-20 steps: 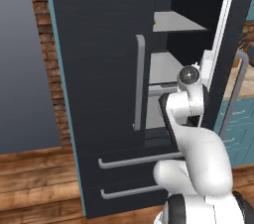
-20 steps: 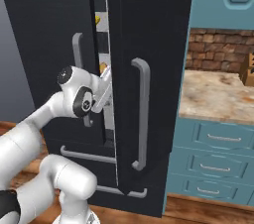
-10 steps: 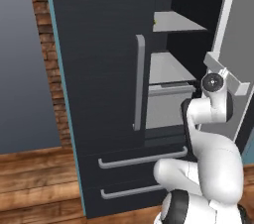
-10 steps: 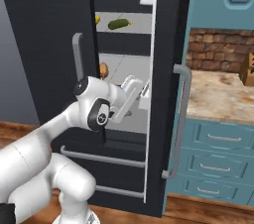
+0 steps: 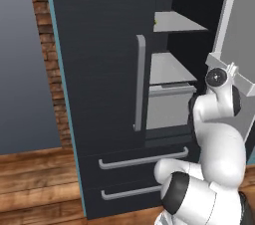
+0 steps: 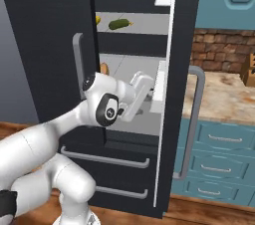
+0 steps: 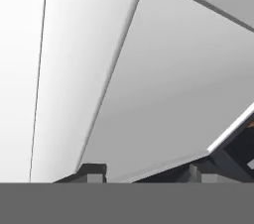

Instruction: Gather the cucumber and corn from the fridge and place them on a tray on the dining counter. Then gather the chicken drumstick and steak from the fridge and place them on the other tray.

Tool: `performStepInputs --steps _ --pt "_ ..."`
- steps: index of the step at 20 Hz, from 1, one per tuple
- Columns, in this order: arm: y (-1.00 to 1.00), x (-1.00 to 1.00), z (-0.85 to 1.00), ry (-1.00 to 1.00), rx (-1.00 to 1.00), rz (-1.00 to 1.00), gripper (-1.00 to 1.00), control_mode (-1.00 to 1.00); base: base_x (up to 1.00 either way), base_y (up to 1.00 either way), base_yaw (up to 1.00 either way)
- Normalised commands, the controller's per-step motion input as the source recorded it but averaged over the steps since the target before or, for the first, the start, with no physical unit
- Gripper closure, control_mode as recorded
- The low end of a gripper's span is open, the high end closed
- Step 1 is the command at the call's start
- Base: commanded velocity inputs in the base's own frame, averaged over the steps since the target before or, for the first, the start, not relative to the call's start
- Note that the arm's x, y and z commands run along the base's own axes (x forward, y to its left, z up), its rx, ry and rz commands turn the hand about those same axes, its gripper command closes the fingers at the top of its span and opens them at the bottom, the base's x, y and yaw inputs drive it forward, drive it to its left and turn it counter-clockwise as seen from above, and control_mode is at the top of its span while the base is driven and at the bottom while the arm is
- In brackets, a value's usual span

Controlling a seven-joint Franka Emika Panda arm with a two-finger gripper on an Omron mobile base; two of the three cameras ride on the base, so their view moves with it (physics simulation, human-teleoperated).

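Cucumber [image 6: 120, 24] on fridge [image 6: 45, 45] shelf — right base view; gripper [image 7: 147, 173] faces white panel.

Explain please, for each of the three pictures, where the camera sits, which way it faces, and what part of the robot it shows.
Left base view: behind the arm, left side, facing the fridge.
Right base view: behind, right side, facing the open fridge door, the cucumber on a shelf.
Hand view: on the hand, close against a white panel; fingertips at bottom.
Both base views share fridge and arm.
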Motion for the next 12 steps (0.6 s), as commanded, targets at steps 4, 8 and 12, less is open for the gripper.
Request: performStepInputs --steps 4,8,12 --pt "0.49 -0.43 0.04 0.04 0.00 -0.05 -1.00 -1.00 0.00 0.00 0.00" --pt "0.90 -0.48 0.17 0.08 -0.05 0.29 -1.00 -1.00 0.00 0.00 0.00" --pt "0.90 -0.35 0.00 0.25 -0.18 0.67 -1.00 -1.00 0.00 0.00 0.00"
